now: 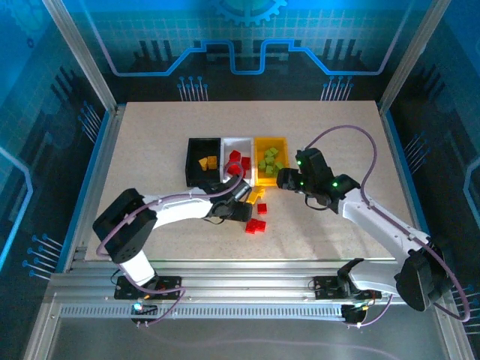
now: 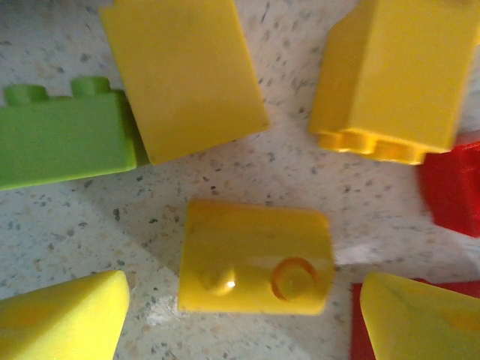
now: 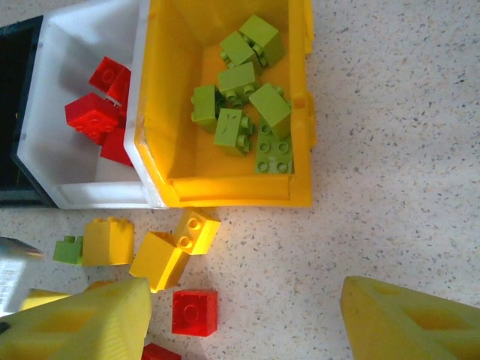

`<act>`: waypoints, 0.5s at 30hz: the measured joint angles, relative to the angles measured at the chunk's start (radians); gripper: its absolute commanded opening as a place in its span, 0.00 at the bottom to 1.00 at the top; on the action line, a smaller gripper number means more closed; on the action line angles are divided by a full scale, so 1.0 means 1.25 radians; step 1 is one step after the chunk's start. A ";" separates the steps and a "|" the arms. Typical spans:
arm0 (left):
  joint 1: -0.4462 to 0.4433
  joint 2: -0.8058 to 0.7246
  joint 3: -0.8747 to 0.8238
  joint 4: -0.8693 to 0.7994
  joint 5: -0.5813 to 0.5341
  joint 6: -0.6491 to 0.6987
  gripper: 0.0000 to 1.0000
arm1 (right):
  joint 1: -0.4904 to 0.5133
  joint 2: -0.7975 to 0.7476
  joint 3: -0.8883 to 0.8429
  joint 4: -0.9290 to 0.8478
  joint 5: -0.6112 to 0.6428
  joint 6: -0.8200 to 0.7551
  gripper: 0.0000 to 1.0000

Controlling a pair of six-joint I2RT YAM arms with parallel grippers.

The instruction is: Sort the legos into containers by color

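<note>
Left end effector (image 2: 244,279) astride yellow brick (image 2: 255,251), seemingly ungripped.

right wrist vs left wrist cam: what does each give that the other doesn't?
Right wrist: yellow bin holding green legos, white bin with red legos, and the open right end effector. Left wrist: close-up of one yellow brick lying in the gap of the open left end effector, not gripped. Both: the loose pile on the table, yellow bricks beside one green brick, plus red bricks.

Black bin (image 3: 13,90) cut by left edge.
</note>
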 measured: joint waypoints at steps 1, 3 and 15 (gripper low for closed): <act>0.000 0.015 0.001 -0.001 -0.001 0.002 0.76 | -0.002 -0.001 0.000 0.000 -0.001 0.000 0.69; 0.000 0.033 0.012 -0.008 -0.015 0.003 0.71 | -0.003 -0.003 0.000 0.000 0.000 0.000 0.69; -0.004 0.059 0.038 -0.027 -0.063 0.024 0.49 | -0.010 -0.009 -0.002 0.000 -0.003 0.000 0.69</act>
